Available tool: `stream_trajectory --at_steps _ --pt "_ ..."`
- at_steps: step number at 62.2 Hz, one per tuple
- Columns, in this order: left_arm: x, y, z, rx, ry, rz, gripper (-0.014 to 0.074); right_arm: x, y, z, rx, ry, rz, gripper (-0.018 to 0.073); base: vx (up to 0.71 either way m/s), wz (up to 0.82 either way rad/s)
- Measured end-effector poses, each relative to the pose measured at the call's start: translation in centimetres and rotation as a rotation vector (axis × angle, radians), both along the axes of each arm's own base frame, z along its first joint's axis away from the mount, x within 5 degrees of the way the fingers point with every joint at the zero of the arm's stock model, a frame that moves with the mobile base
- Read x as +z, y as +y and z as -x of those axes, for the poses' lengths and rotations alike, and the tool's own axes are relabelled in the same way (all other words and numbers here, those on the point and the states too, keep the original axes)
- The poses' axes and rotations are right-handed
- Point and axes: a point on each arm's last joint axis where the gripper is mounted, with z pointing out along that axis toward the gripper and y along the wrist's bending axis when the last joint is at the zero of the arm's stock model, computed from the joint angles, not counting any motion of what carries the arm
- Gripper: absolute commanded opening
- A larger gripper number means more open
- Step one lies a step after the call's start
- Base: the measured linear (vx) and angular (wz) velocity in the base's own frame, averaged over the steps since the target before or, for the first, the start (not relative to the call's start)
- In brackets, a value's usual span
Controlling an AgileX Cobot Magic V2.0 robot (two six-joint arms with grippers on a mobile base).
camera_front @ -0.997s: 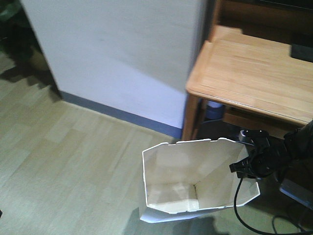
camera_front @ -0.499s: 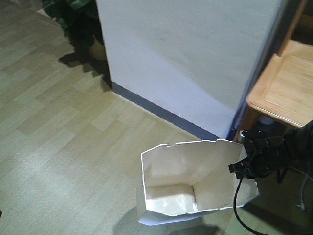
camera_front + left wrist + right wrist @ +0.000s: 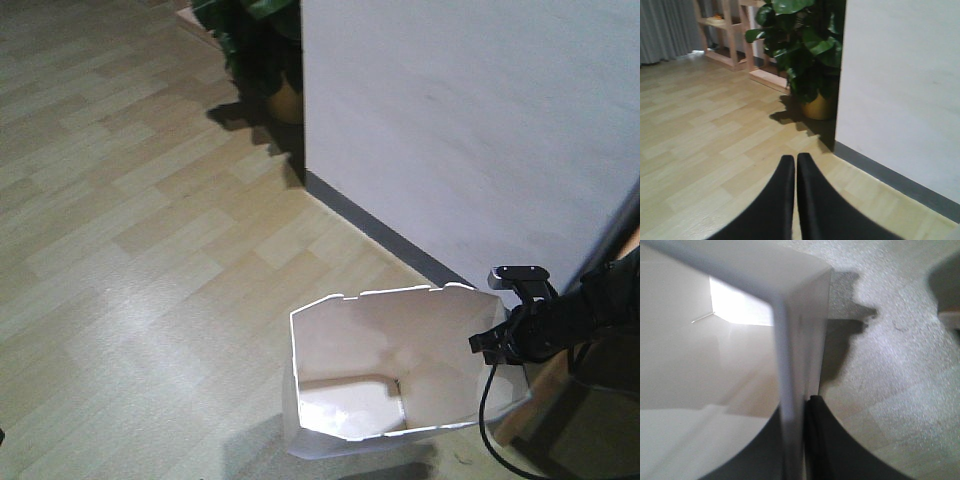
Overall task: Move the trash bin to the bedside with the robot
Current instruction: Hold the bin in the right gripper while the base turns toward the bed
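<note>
Shift since earlier: the front view has swung along the wall [image 3: 470,130], which now fills the right side; a potted plant [image 3: 250,40] has shifted right along the top; the trash bin [image 3: 380,370] keeps its place beside the arm.
Floor [image 3: 150,220]: pale wood laminate; we see no bedside yet.
Trash bin: low in the front view, near the wall's corner, empty. We judge it light and thin-walled, stiff at the rim corners, flexible and slippery on the flat panels.
Hold point: the rim close to an angled corner.
Right gripper [image 3: 497,345]: clamped across the bin's right rim wall, one finger inside, one outside.
Left gripper [image 3: 795,159]: fingers pressed together, holding nothing.
</note>
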Motion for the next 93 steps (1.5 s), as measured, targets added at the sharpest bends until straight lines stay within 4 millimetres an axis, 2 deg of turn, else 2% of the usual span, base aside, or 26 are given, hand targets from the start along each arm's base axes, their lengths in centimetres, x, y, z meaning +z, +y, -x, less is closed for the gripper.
stream_trajectory --at_steps 68,93 --pt "0.0 0.0 0.0 0.0 0.0 0.0 -0.0006 -0.01 -0.03 -0.01 -0.001 0.0 0.003 -0.0006 0.15 0.57" --pt "0.0 0.0 0.0 0.0 0.0 0.0 -0.0006 0.06 0.28 0.04 0.007 0.003 -0.022 -0.0006 0.2 0.26"
